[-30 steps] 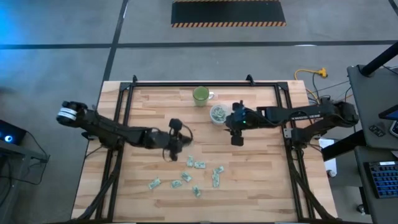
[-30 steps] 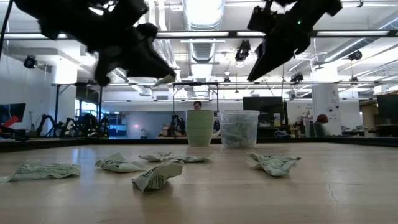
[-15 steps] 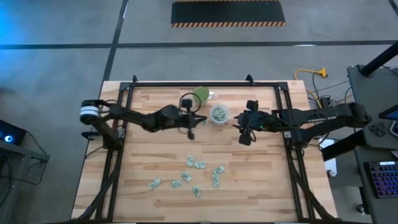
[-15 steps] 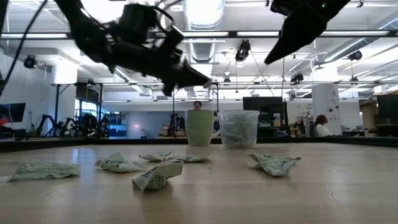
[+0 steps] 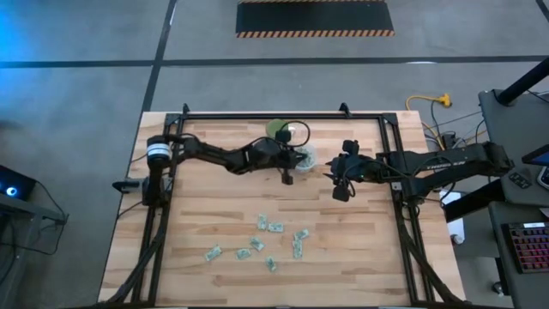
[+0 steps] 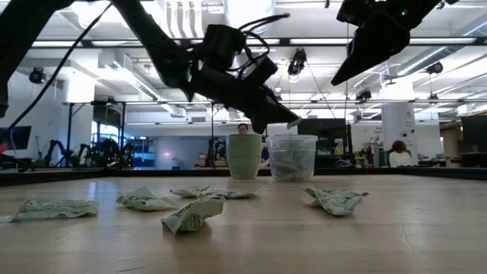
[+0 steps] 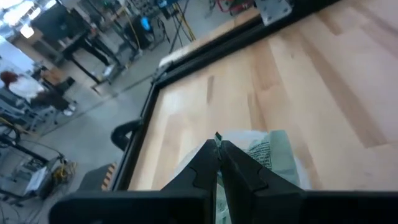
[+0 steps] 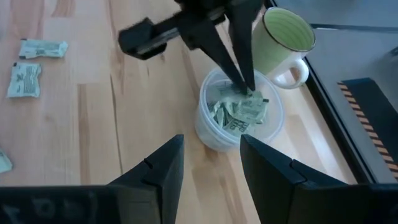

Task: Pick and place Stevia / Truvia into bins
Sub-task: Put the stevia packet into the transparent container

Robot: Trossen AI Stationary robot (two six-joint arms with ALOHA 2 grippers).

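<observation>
The left pincer (image 8: pixel 245 84) was held pressed together on a small pale green paper sachet (image 7: pixel 217 136), directly over the round clear plastic cup (image 8: pixel 214 134) already holding sachets. The right pincer (image 5: pixel 340 190) was kept spread at the cup's 3 o'clock. More sachets (image 5: pixel 274 227) were scattered on the wooden desk (image 5: pixel 206 206) at 6 o'clock.

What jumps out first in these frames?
The left pincer poised over the clear cup near the table's far edge, shut on a sachet above the sachets already inside. Right beside the cup stands a green mug. Loose sachets lie scattered on the near half of the table, and the right pincer hangs open beside the cup.
</observation>
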